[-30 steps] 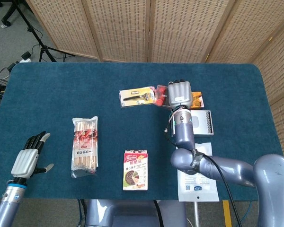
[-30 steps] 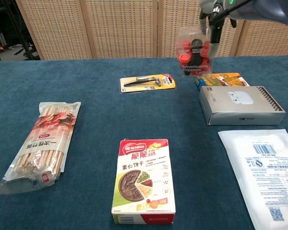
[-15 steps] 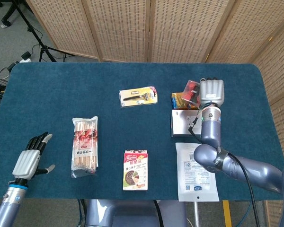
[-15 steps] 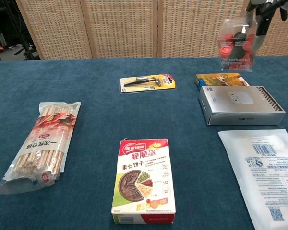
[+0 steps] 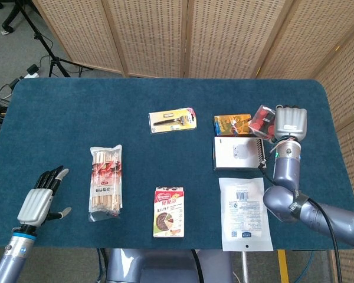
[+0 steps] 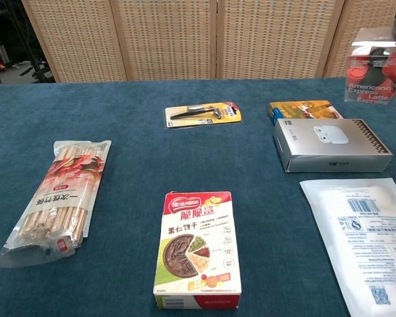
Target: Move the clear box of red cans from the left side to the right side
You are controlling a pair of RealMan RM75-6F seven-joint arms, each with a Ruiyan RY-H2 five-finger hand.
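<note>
— How far along?

— My right hand (image 5: 289,122) grips the clear box of red cans (image 5: 262,119) in the air near the table's (image 5: 106,100) right edge. I judge only the set-down is left.

— Anything in the way?

— The grey earbuds box (image 5: 238,152) and orange packet (image 5: 232,123) lie just inboard. My left hand (image 5: 40,197) hangs spread, holding nothing, at the front left corner.

Blue-clothed table (image 5: 106,100) with chopstick pack (image 5: 106,183), biscuit box (image 5: 169,212), razor card (image 5: 173,120).

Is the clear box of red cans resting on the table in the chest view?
No, the clear box of red cans hangs above the table at the right edge, well clear of the cloth.
</note>
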